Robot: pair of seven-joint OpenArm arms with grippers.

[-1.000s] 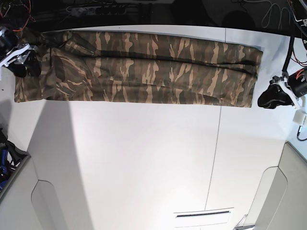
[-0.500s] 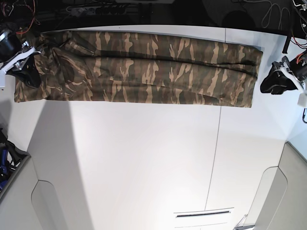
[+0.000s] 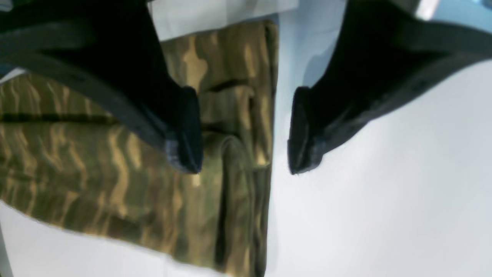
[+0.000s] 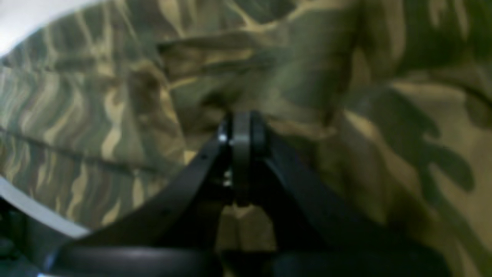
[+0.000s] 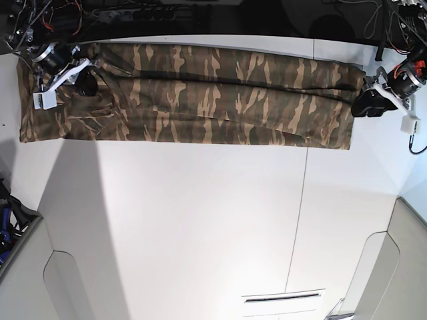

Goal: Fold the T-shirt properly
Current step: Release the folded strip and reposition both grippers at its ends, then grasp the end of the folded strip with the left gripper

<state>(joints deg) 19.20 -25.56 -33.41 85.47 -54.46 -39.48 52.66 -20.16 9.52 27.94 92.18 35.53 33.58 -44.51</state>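
Note:
The camouflage T-shirt (image 5: 213, 93) lies folded into a long flat strip across the far side of the white table (image 5: 200, 220). My left gripper (image 5: 363, 103) is open at the strip's right end. In the left wrist view it (image 3: 244, 152) straddles the shirt's end edge (image 3: 234, 154), with one finger over the fabric and the other over bare table. My right gripper (image 5: 87, 85) is over the strip's upper left part. In the right wrist view it (image 4: 241, 127) is shut, with its tips against bunched fabric (image 4: 365, 115). I cannot tell whether it pinches any cloth.
The table's far edge (image 5: 220, 37) runs just behind the shirt, with cables and dark gear (image 5: 133, 13) beyond it. A thin seam (image 5: 303, 213) crosses the table. Grey panels (image 5: 400, 267) stand at the near right and near left (image 5: 27, 280). A slot (image 5: 283, 298) lies near the front.
My right gripper has moved from the shirt's left edge down and inward onto its upper left part. My left gripper has moved down and in to the shirt's right end. The shirt has barely shifted.

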